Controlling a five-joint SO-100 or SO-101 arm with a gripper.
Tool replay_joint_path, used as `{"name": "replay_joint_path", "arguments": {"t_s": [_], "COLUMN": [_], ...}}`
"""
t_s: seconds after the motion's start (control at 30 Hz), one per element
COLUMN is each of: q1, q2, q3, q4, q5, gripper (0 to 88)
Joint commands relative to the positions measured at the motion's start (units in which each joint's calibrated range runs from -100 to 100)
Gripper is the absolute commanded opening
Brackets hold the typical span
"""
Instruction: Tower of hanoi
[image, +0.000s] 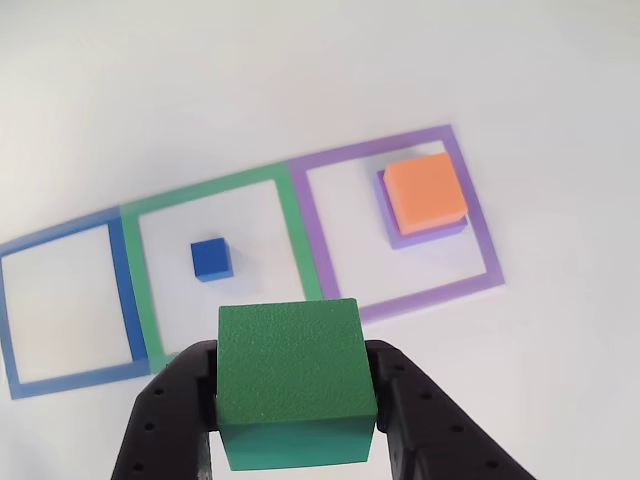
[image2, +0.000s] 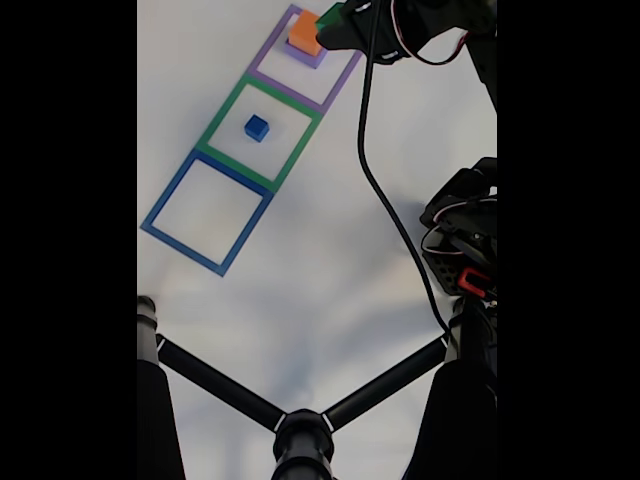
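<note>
In the other view my gripper (image: 295, 400) is shut on the green block (image: 292, 370), which is lifted above the table and held between both black fingers. The small blue cube (image: 212, 259) sits inside the green frame (image: 300, 235). The orange block (image: 425, 192) lies on the flat purple block (image: 428, 234) inside the purple frame (image: 470, 200). In the fixed view the green block (image2: 327, 18) shows at my gripper's tip beside the orange block (image2: 304, 33), and the blue cube (image2: 256, 127) rests in the green frame (image2: 225, 118).
A blue frame (image: 125, 290) holds nothing and adjoins the green one; it also appears in the fixed view (image2: 165, 195). A black cable (image2: 385, 200) hangs down from the arm. A black stand (image2: 300, 430) and the arm's base (image2: 465, 240) fill the lower right.
</note>
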Motion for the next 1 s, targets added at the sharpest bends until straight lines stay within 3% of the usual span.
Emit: {"name": "replay_joint_path", "arguments": {"t_s": [0.0, 0.97], "q1": [-2.77, -24.65], "q2": [-2.72, -7.04], "q3": [-4.66, -2.57], "q4": [3.28, 4.65], "q5": [0.00, 0.00], "gripper": [6.4, 6.4]}}
